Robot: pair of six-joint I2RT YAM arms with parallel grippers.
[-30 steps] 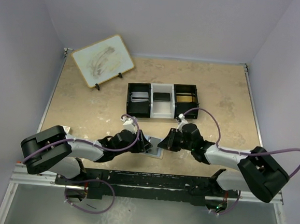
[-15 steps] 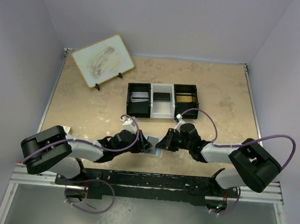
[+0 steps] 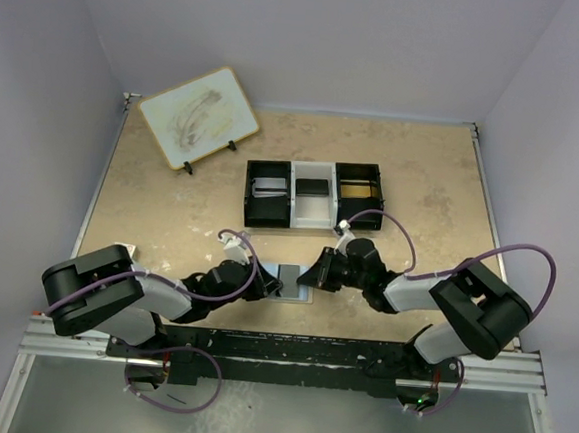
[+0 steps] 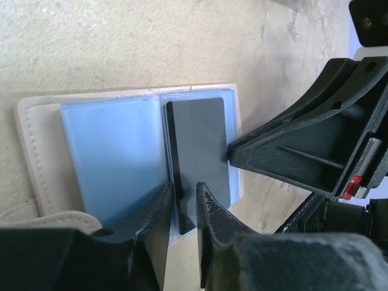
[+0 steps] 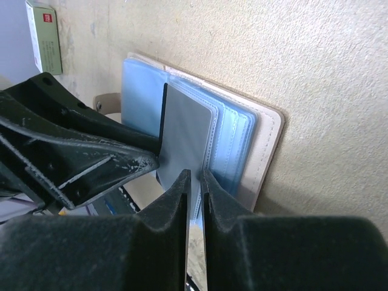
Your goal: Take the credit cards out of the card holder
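I judge the job to be mid-extraction. The card holder (image 4: pixel 36 133) lies open on the bench (image 4: pixel 121 36) between my two arms, and a dark card (image 4: pixel 203 142) sits on its right half with one long edge looking lifted, not yet clear of the holder. My left claw (image 4: pixel 185 193) straddles that card's near corner, jaws drawn close with a sliver of gap, and I cannot tell whether they pinch it. My right claw (image 5: pixel 195 177) is likewise nearly together, its tip at the card's other long edge, and its grip is just as unclear. The left wrist view shows the holder's left sleeve looking empty. The right wrist view alone shows several sleeves stacked under the card, so more cards may hide there. Only the top view shows the tray (image 3: pixel 250 191), holding flat things too small to name.
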